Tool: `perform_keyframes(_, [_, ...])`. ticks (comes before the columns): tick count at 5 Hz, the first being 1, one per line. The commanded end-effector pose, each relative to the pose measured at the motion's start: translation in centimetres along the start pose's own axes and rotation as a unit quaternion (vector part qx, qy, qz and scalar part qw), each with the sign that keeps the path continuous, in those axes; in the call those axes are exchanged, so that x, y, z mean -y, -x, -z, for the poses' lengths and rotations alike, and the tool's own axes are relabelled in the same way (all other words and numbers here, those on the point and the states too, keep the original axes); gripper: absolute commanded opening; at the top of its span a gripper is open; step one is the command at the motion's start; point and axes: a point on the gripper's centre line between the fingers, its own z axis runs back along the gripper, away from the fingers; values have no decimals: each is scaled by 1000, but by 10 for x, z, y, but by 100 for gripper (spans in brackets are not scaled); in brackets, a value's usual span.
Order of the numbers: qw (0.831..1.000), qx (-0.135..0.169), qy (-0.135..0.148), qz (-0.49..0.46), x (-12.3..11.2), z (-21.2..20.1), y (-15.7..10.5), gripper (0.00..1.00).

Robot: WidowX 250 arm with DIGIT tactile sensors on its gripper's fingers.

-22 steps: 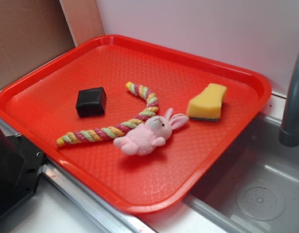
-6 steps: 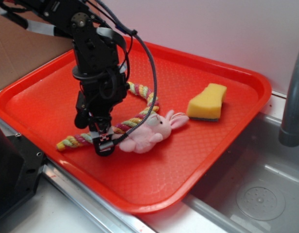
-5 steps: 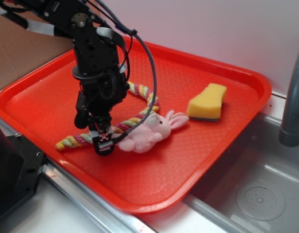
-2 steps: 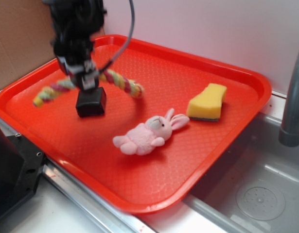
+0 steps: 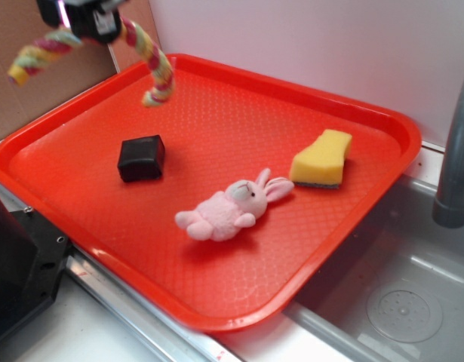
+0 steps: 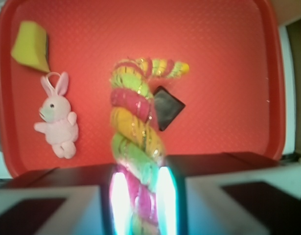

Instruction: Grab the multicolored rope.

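Note:
My gripper (image 5: 84, 21) is at the top left of the exterior view, high above the red tray (image 5: 352, 226). It is shut on the multicolored rope (image 5: 152, 56), a thick twist of yellow, pink and pale green strands. The rope's two ends hang out on either side of the fingers, clear of the tray. In the wrist view the rope (image 6: 135, 127) is pinched between my gripper's (image 6: 139, 200) two pads and reaches out ahead, bending at its far end.
On the tray lie a black block (image 5: 141, 157), a pink plush bunny (image 5: 224, 211) and a yellow sponge (image 5: 322, 157). A grey faucet (image 5: 456, 151) and a sink basin (image 5: 401, 302) are at the right. A black box (image 5: 20, 264) stands at the lower left.
My gripper closed on the rope beside the bunny, then rose up and to the left with it. The rope has left the tray. The bunny, block and sponge stay in place.

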Motion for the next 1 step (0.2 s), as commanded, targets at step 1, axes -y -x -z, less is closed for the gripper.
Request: perform_keyframes(1, [998, 43, -11, -37, -23, -25, -12, 0])
